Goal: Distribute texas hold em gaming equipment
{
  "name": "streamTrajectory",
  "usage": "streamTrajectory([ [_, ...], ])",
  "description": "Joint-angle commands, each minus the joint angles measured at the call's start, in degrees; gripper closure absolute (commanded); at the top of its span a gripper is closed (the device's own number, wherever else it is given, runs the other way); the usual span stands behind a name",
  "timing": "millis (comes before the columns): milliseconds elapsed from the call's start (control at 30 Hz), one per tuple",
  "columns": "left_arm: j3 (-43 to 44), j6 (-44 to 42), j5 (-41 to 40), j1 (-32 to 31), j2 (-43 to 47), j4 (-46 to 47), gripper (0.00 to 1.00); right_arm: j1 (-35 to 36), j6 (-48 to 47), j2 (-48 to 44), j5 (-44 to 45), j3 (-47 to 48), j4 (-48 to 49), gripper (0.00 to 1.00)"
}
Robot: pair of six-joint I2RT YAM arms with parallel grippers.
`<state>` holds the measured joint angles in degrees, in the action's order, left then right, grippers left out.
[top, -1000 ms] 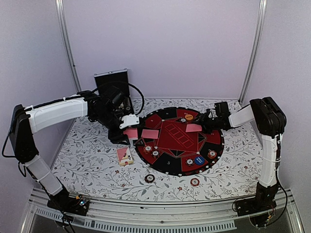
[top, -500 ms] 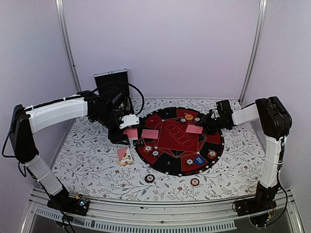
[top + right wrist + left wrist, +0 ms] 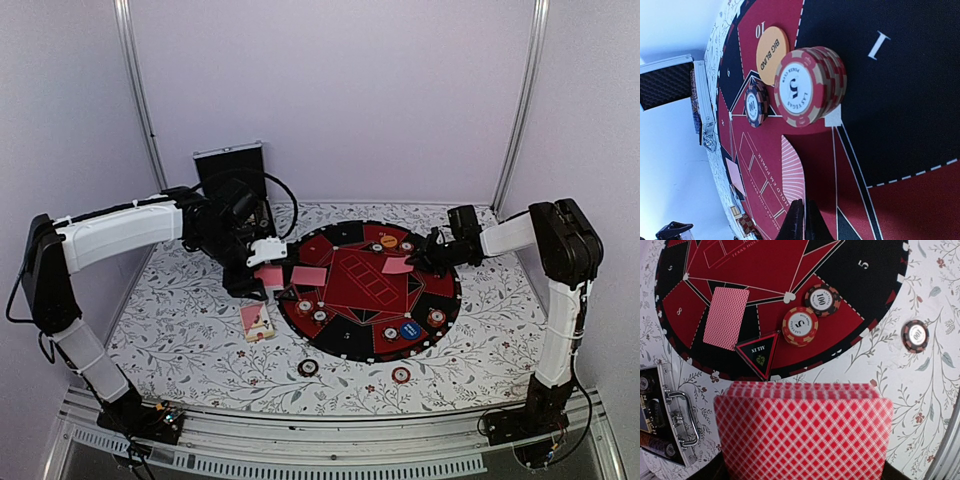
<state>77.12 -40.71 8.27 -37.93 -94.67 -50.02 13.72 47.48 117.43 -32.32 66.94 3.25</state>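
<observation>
Fingertips (image 3: 796, 222) of the right gripper (image 3: 418, 260) are pressed together on the edge of a pink-backed card (image 3: 792, 172) lying on the round red-and-black mat (image 3: 345, 335). The left gripper (image 3: 265, 270) is clamped on the pink-backed deck (image 3: 805, 435) above the mat's left edge. A red chip stack (image 3: 805, 87) and an orange button (image 3: 772, 55) sit on the mat; the pink box (image 3: 257, 321) lies on the table (image 3: 180, 340) beside it.

The round mat (image 3: 441, 291) is red and black with white dashed lines. On it: a red, tan-striped chip (image 3: 800, 326) (white centre) and an orange button (image 3: 772, 47). The card (image 3: 726, 317) on it and the deck (image 3: 805, 435) beside it show red-and-white lattice.
</observation>
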Motion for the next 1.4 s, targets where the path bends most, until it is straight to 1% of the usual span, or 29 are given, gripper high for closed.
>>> streamTrajectory([
  [0, 1.97, -0.33, 0.13, -0.48, -0.55, -0.17, 1.00, -0.43, 1.66, -0.15, -2.43, 0.47, 1.45, 0.94],
  [200, 2.11, -0.24, 0.12, -0.48, -0.69, -0.31, 1.00, -0.44, 2.50, 2.56, -2.40, 3.01, 2.81, 0.96],
  [533, 2.16, -0.04, -0.04, -0.56, -1.13, -0.63, 1.00, 0.31, 5.80, 7.18, -2.92, 5.22, 8.60, 0.96],
  [867, 1.92, 0.03, -0.26, -0.56, -1.06, -0.74, 1.00, 3.11, 7.73, 8.96, 2.06, 8.18, 10.36, 0.96],
  [967, 1.72, -0.04, -0.40, -0.56, -0.89, -0.91, 1.00, 3.71, 8.04, 9.11, 2.78, 8.96, 10.34, 0.95],
  [1100, 1.30, -0.07, -0.62, -0.50, -0.52, -0.96, 1.00, 3.73, 8.19, 8.26, 3.96, 7.36, 10.05, 0.87],
  [1133, 1.21, -0.08, -0.58, -0.48, -0.44, -1.01, 1.00, 3.76, 8.16, 7.86, 4.46, 6.59, 9.92, 0.82],
  [1267, 1.18, 0.11, -0.11, -0.55, -0.57, -1.00, 1.00, 3.71, 7.35, 5.47, 6.35, 4.10, 8.66, 0.54],
  [1367, 1.27, 0.16, 0.06, -0.56, -0.59, -0.96, 1.00, 3.71, 6.25, 3.95, 7.88, 3.16, 6.29, 0.41],
])
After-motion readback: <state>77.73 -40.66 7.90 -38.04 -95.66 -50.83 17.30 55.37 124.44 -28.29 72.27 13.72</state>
